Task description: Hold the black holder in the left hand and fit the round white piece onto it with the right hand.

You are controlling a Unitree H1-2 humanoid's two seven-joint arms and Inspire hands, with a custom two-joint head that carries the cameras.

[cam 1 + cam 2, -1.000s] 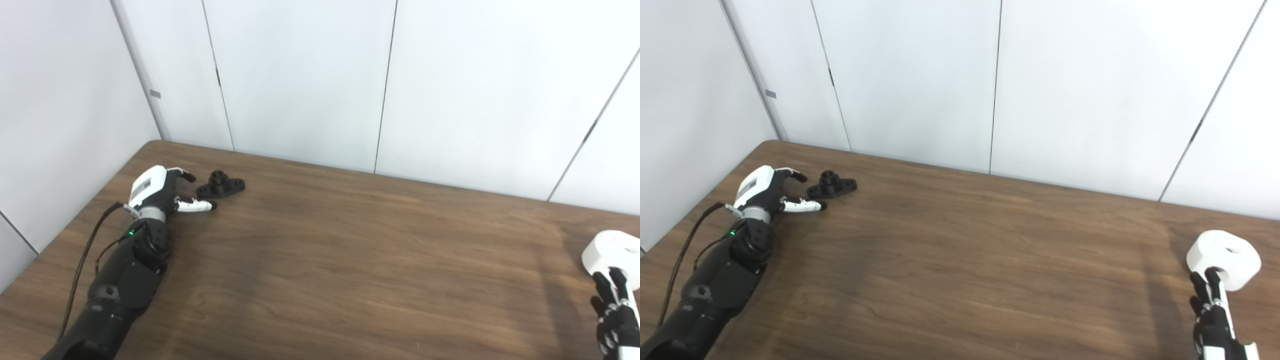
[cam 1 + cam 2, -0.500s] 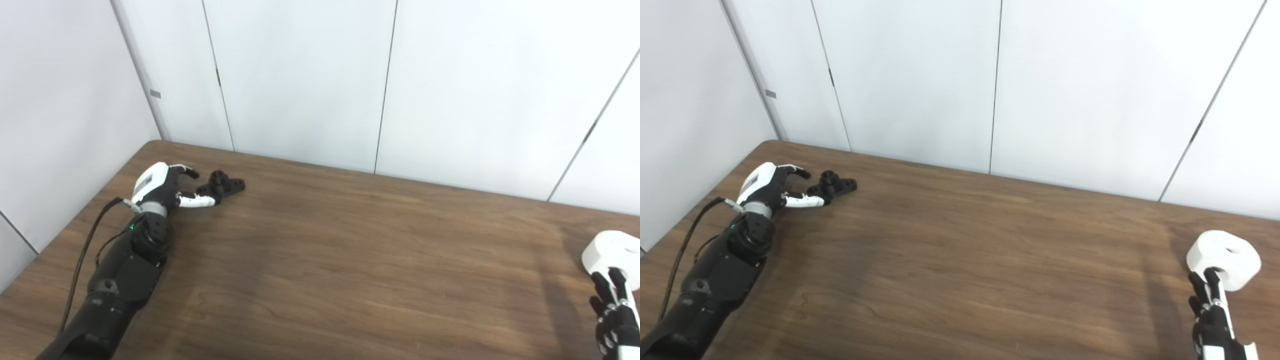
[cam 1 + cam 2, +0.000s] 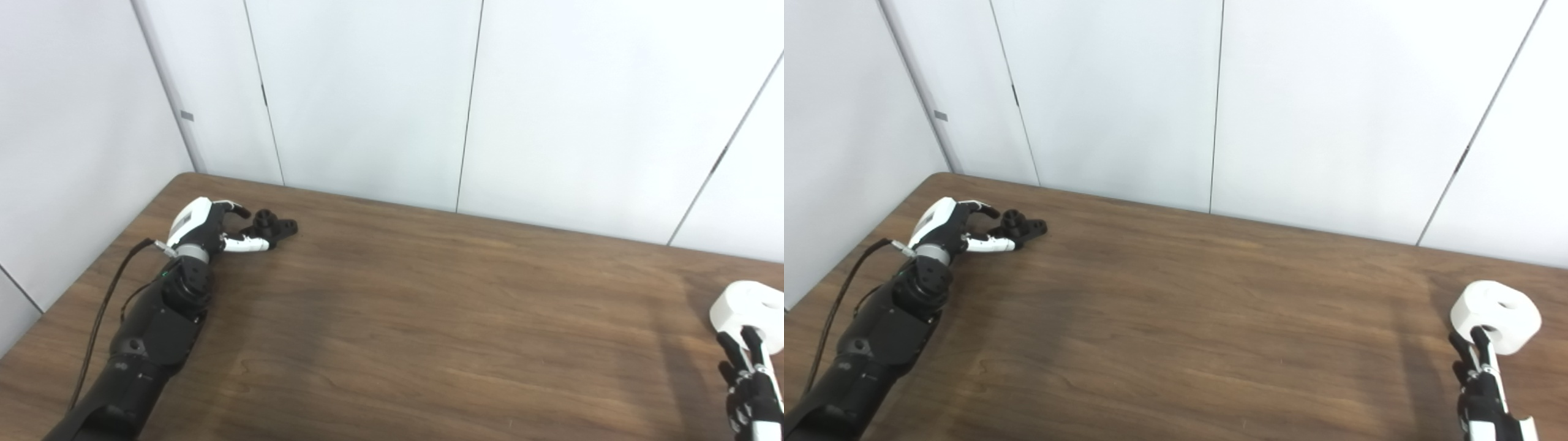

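The black holder (image 3: 271, 226) lies flat on the wooden table (image 3: 404, 306) near its far left corner. My left hand (image 3: 205, 226) sits just left of the holder, fingers spread around its near end and not closed on it. Far to the right of the holder, at the table's right edge, rests the round white piece (image 3: 1496, 315). My right hand (image 3: 1482, 380) is just below the piece, fingers extended, fingertips at its near rim, holding nothing.
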